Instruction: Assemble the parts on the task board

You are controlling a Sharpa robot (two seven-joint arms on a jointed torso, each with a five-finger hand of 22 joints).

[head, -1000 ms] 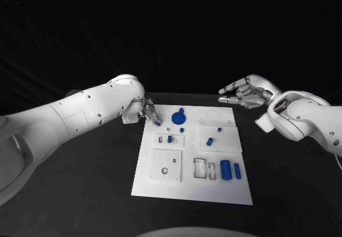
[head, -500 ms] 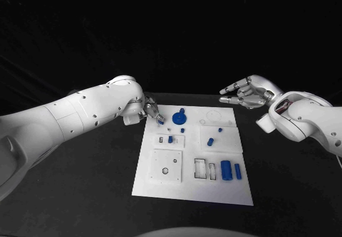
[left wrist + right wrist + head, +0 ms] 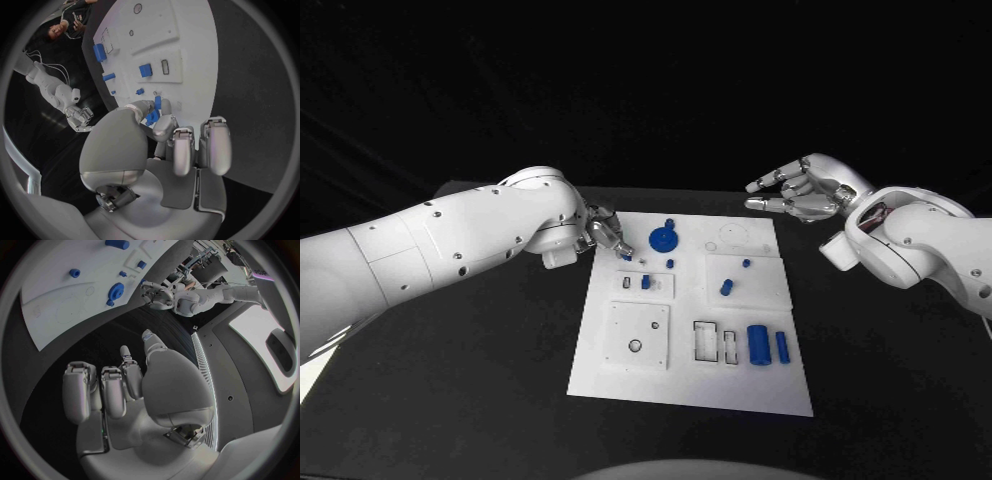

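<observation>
The white task board [image 3: 635, 378] lies mid-table. My left hand [image 3: 604, 235] hovers over its far left corner and pinches a small blue part [image 3: 152, 116] between thumb and a finger, just above the board [image 3: 187, 45]. Beside it stands a blue disc [image 3: 662, 238], with a small blue peg [image 3: 669, 264] below it. Another blue piece [image 3: 645, 282] sits in a small plate on the left. My right hand [image 3: 798, 190] hangs beyond the far right corner, fingers [image 3: 112, 390] half bent and holding nothing.
More blue parts lie on the board: a small peg [image 3: 744, 264], a block [image 3: 726, 287], a thick cylinder [image 3: 757, 343] and a slim bar [image 3: 780, 346]. A square plate with a hole [image 3: 635, 338] sits at the near left. Black table surrounds the board.
My left hand has risen slightly over the board's far left corner, still pinching the small part. The right hand has stayed put.
</observation>
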